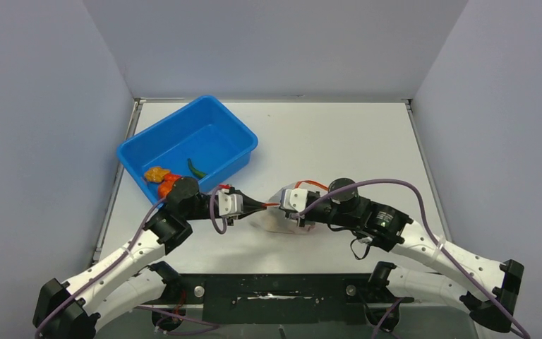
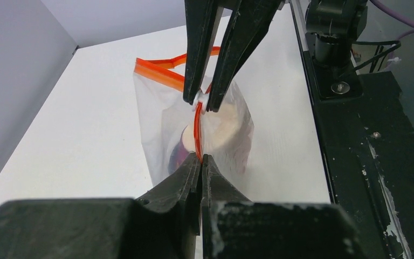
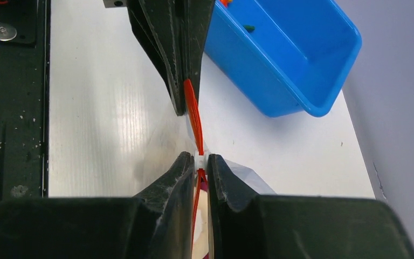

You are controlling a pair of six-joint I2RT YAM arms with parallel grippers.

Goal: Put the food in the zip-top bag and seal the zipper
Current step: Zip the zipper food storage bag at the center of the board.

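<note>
Zip-top bag (image 1: 276, 219) hangs above the table (image 1: 367, 141) between the arms, with white and purple food (image 2: 222, 127) inside; the left gripper (image 2: 201, 161) and right gripper (image 3: 198, 162) each pinch the red zipper (image 2: 197, 127), a short stretch taut between them. Orange pieces (image 1: 158, 175) and a green piece (image 1: 196, 168) sit in the blue bin (image 1: 215, 116).

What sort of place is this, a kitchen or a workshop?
Probably a robot lab test booth: plain grey walls box in a white table, two arms are bolted at its edge, and the left claw and right claw pinch the red zipper of a clear bag near a blue bin.
</note>
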